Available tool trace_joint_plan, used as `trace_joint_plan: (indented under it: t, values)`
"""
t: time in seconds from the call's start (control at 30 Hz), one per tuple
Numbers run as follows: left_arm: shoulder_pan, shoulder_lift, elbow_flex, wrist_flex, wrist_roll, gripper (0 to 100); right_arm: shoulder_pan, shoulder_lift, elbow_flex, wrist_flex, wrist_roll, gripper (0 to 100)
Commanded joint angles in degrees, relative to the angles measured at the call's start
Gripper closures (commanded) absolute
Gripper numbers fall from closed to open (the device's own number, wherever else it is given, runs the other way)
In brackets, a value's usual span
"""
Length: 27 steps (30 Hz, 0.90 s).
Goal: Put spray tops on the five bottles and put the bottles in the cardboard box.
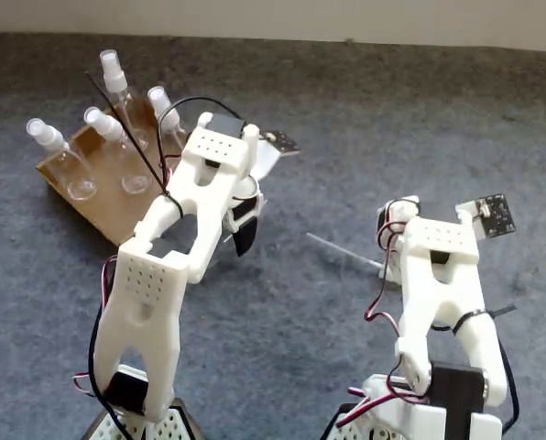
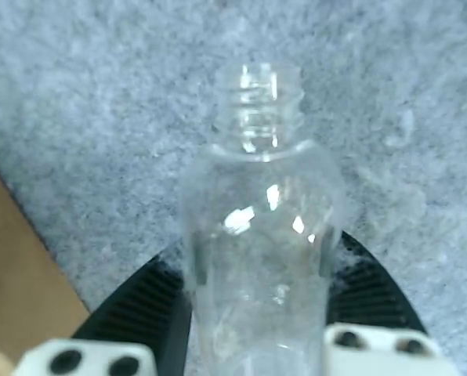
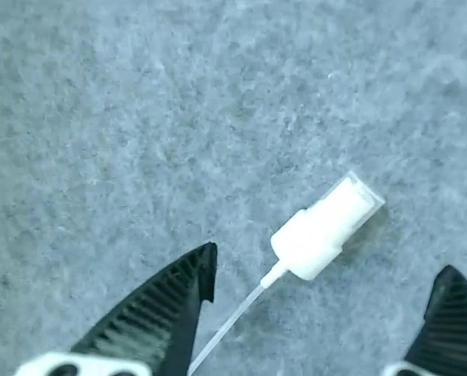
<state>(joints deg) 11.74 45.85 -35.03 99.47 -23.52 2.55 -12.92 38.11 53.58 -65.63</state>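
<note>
The left gripper [image 2: 261,270] clamps an uncapped clear plastic bottle [image 2: 261,180] beside the brown cardboard box [image 1: 108,206] at far left, which holds four capped bottles [image 1: 117,151]. The right gripper [image 3: 327,270], spread wide, straddles a white spray top [image 3: 324,231] on the near right.

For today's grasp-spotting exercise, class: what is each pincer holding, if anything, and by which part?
The left pincer grips the uncapped clear plastic bottle by its body. The right pincer holds nothing, open above the white plastic spray top on the grey carpet.

Grey carpet [image 1: 346,302] covers the surface (fuzzy weave), pale wall [image 1: 346,18] behind.
</note>
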Motion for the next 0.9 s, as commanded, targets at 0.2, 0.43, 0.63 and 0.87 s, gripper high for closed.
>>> trace_joint_plan:
  t: [0.2,0.43,0.63,0.87]
  values:
    - [-0.3,-1.1,-0.7,-0.7,0.6,92,1.9,4.3,-0.3,-1.5,-0.6,61.7]
    - [-0.3,-1.1,-0.7,-0.7,0.6,92,2.2,6.3,-0.4,-1.5,-0.1,78.3]
    - [-0.5,-1.1,-0.7,-0.7,0.6,92,2.3,5.9,-0.7,-1.4,0.0,82.0]
    - [-0.5,-1.1,-0.7,-1.2,0.5,92,2.3,5.9,-0.6,-1.4,6.4,90.2]
